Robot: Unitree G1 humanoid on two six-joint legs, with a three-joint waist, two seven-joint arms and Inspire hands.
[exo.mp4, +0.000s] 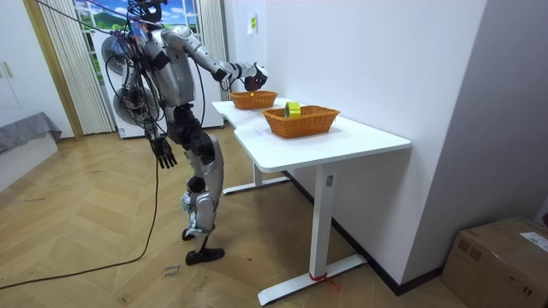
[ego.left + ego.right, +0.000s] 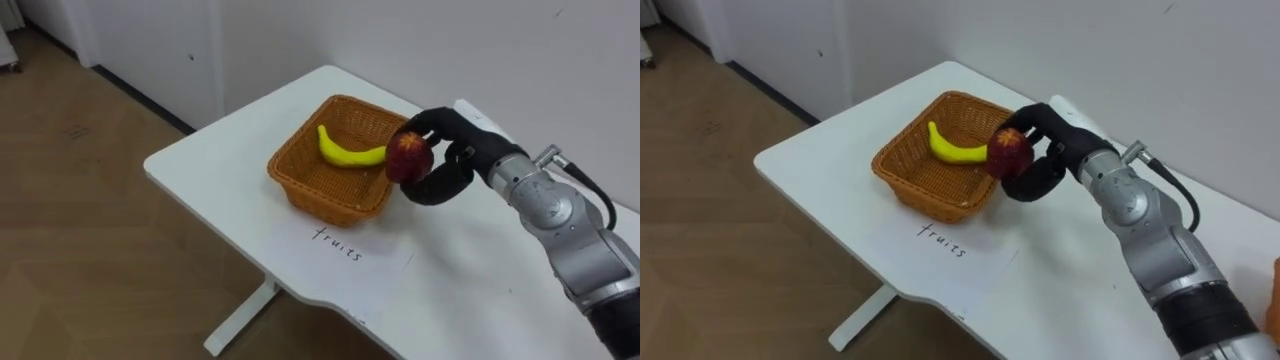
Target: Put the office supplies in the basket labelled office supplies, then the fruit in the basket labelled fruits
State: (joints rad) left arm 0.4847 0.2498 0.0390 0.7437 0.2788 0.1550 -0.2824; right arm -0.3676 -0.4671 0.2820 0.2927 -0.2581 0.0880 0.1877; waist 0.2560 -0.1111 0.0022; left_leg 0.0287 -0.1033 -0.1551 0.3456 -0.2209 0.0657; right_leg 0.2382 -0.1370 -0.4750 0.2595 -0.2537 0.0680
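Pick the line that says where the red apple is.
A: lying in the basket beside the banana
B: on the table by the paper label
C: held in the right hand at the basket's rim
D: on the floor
C: the right hand is curled round the apple at the rim of the basket.

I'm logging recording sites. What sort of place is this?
Probably a room in a home or a lab: parquet floor, long curtains, a white desk and a cardboard box.
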